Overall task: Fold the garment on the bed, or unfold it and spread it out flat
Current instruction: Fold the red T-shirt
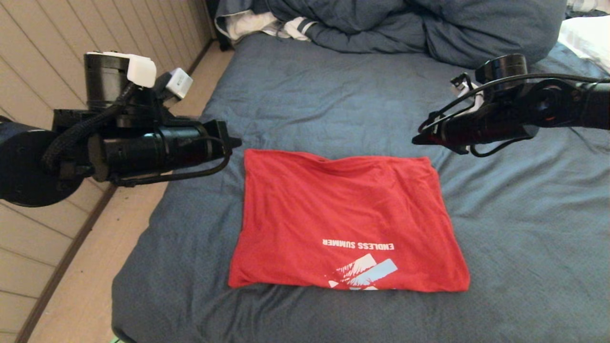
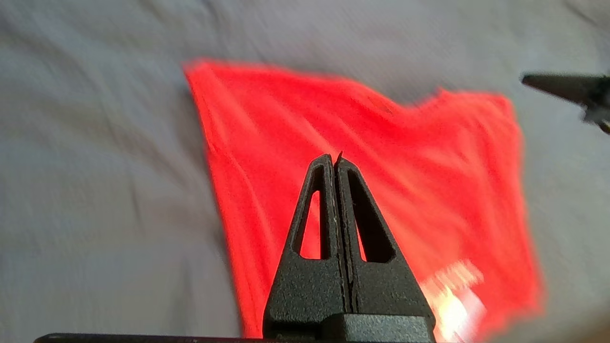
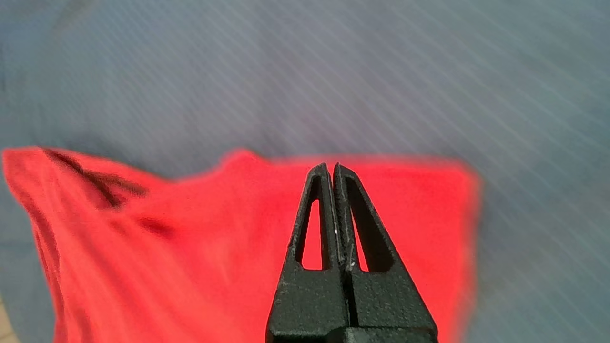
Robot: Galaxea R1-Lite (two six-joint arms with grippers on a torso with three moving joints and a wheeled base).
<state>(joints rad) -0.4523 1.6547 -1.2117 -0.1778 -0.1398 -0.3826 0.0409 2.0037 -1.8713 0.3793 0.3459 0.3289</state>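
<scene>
The red T-shirt (image 1: 343,219) lies folded into a rough rectangle on the slate-blue bed (image 1: 524,228), white lettering and a white and light-blue graphic showing near its front edge. My left gripper (image 1: 237,141) hovers shut and empty just off the shirt's far left corner. Off the far right corner my right gripper (image 1: 415,139) hangs shut, holding nothing. In the left wrist view the shut left gripper (image 2: 333,159) points over the shirt (image 2: 419,157). In the right wrist view the right gripper (image 3: 331,167) is above the shirt (image 3: 190,238), clear of the cloth.
A bunched dark-blue duvet (image 1: 405,24) fills the far end of the bed, with a white striped cloth (image 1: 267,24) tucked at its left. A white pillow (image 1: 588,33) sits at the far right. Wooden floor (image 1: 86,276) runs along the bed's left edge.
</scene>
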